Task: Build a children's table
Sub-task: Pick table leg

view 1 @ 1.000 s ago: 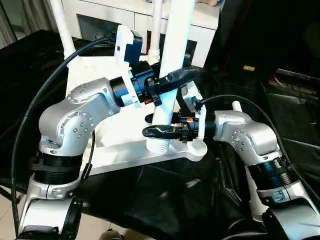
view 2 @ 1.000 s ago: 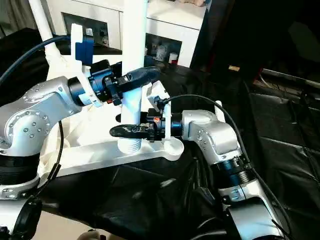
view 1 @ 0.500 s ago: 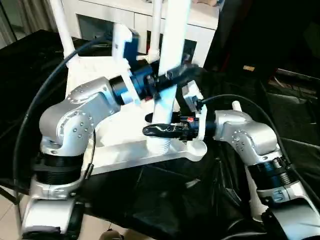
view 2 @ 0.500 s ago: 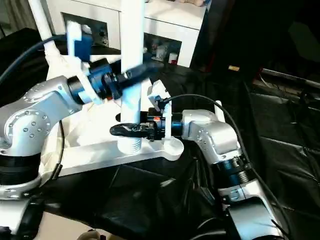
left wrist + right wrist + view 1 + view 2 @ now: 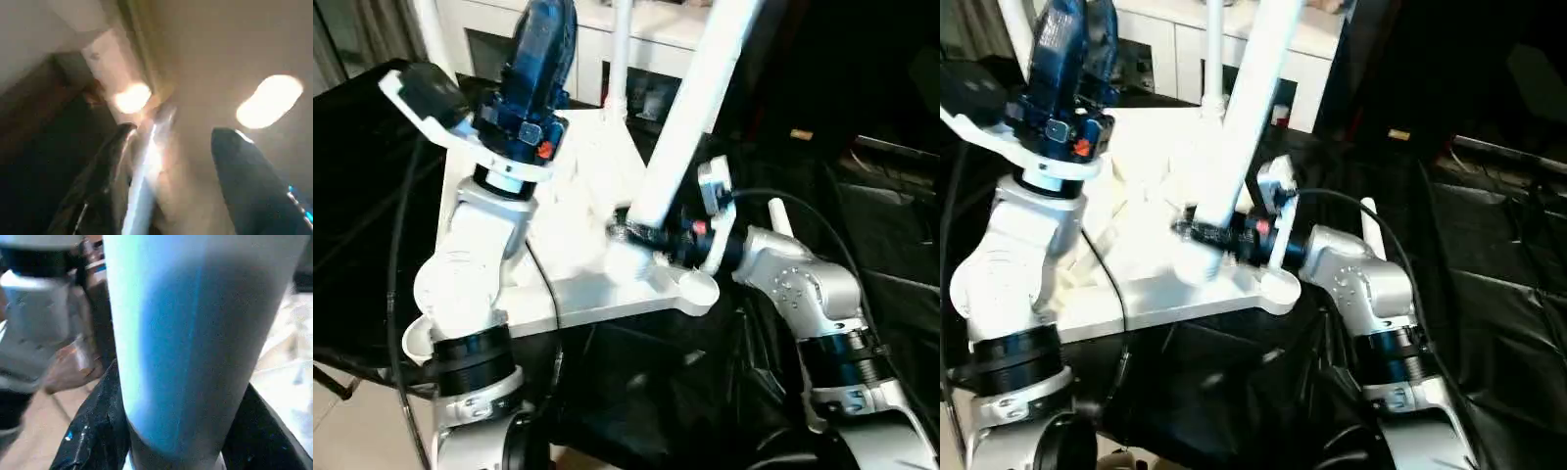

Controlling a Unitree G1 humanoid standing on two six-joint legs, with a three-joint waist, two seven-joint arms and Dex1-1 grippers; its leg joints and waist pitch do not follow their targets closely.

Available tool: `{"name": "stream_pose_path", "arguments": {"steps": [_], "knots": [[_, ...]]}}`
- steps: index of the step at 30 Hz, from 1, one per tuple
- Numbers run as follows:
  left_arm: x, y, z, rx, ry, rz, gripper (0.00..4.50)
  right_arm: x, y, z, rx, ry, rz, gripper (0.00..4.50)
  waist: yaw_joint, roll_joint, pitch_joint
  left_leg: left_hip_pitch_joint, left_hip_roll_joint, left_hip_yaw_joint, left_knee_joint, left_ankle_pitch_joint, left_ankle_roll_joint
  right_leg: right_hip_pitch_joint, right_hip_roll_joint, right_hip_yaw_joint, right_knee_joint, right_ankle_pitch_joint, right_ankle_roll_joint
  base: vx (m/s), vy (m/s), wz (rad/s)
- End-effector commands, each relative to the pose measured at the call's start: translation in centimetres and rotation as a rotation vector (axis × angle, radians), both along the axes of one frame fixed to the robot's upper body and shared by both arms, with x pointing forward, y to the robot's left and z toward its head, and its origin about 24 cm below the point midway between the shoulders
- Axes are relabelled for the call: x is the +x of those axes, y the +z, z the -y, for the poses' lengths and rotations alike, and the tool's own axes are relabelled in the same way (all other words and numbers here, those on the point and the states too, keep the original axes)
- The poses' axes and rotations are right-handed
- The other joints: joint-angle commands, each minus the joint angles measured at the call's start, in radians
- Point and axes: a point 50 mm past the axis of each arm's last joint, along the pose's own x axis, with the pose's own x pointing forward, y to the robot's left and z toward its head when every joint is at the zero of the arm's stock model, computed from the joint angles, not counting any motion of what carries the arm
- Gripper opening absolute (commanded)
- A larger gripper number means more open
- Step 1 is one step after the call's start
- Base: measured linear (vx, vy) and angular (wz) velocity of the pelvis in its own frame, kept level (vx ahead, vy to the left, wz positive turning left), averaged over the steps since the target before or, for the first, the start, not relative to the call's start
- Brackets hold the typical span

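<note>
From the left eye, the white tabletop [image 5: 568, 294] lies underside up on the black-draped desk [image 5: 656, 392]. A white table leg [image 5: 690, 108] leans up and to the right from near the tabletop's front corner socket [image 5: 695, 287], with the right gripper [image 5: 641, 235] clamped on its lower end. The left gripper [image 5: 538, 39] is raised, pointing upward, away from the leg.

In the left wrist view its black fingers [image 5: 244, 171] stand apart around nothing.

In the right wrist view black fingers [image 5: 98, 431] flank the leg [image 5: 195, 333] on both sides.
</note>
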Motion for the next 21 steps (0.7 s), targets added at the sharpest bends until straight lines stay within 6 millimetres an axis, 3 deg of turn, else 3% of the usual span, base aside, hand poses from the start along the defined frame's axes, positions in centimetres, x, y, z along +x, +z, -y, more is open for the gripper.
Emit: {"name": "stream_pose_path", "arguments": {"steps": [1,2,5,7,8,9,11,14,16,19,21], "knots": [[1.2,-2.9,0.2,0.329,0.184,-0.119,2.74,1.0,0.1,2.2,-0.066,-0.207,0.049,1.88,-0.005,0.024,-0.079,0.007,0.021,-0.006,-0.088,-0.174,-0.022,0.064,-0.060,0.039,-0.096,-0.441,0.002,0.000,0.000,0.00],[1.3,-4.1,0.0,0.482,0.246,-0.134,2.74,1.0,0.0,2.6,-0.095,-0.260,0.066,1.88,-0.006,0.022,-0.080,0.007,0.015,-0.001,-0.083,-0.166,-0.028,0.066,-0.063,0.040,-0.098,-0.460,0.022,0.000,0.000,0.00],[-0.2,-7.8,-0.1,0.887,0.234,-0.046,2.74,0.2,-0.3,3.5,-0.157,-0.315,0.098,1.88,-0.003,0.029,-0.084,0.006,0.022,-0.004,-0.089,-0.139,-0.027,0.065,-0.063,0.046,-0.086,-0.392,0.010,0.000,0.000,0.00],[-0.8,-8.7,0.2,0.974,0.210,-0.021,2.74,-0.1,-0.6,3.8,-0.182,-0.323,0.105,1.88,-0.003,0.032,-0.088,0.007,0.024,-0.001,-0.087,-0.110,-0.021,0.065,-0.062,0.049,-0.074,-0.273,-0.054,0.000,0.000,0.00],[-1.5,-9.5,0.7,1.012,0.173,0.005,2.74,-0.4,-0.8,4.2,-0.208,-0.346,0.117,1.88,-0.004,0.033,-0.086,0.006,0.024,0.000,-0.088,-0.111,-0.025,0.065,-0.063,0.049,-0.071,-0.256,-0.073,0.000,0.000,0.00],[-2.1,-10.1,1.3,1.033,0.148,0.039,2.74,-0.7,-1.1,4.5,-0.223,-0.367,0.120,1.88,-0.003,0.023,-0.086,0.005,0.024,0.003,-0.087,-0.114,-0.028,0.068,-0.064,0.050,-0.071,-0.242,-0.095,0.000,0.000,0.00],[-3.1,-11.3,2.2,1.058,0.072,0.061,2.74,-1.2,-1.3,5.1,-0.208,-0.417,0.114,1.88,-0.002,0.025,-0.080,0.003,0.024,0.004,-0.090,-0.140,-0.027,0.069,-0.067,0.054,-0.076,-0.270,-0.098,0.000,0.000,0.00],[-4.0,-13.1,3.4,1.113,-0.001,0.069,2.74,-1.6,-1.7,5.8,-0.204,-0.480,0.122,1.88,-0.007,0.018,-0.075,0.004,0.021,0.008,-0.092,-0.195,-0.026,0.064,-0.068,0.054,-0.092,-0.407,-0.059,0.000,0.000,0.00],[-4.1,-14.8,4.3,1.200,-0.025,0.097,2.74,-1.9,-2.2,6.1,-0.211,-0.506,0.108,1.88,-0.013,0.015,-0.073,0.007,0.018,0.008,-0.090,-0.219,-0.020,0.057,-0.066,0.052,-0.107,-0.505,-0.006,0.000,0.000,0.00],[-3.9,-15.6,4.5,1.252,-0.031,0.116,2.74,-2.2,-2.5,6.2,-0.238,-0.512,0.110,1.88,-0.017,0.014,-0.073,0.006,0.013,0.007,-0.087,-0.230,-0.013,0.053,-0.067,0.048,-0.119,-0.574,0.030,0.000,0.000,0.00],[-3.3,-16.1,4.4,1.300,0.009,0.122,2.74,-2.5,-2.8,6.1,-0.257,-0.505,0.112,1.88,-0.029,0.020,-0.074,0.005,0.010,0.004,-0.085,-0.247,-0.012,0.052,-0.064,0.041,-0.126,-0.597,0.044,0.000,0.000,0.00]]}}
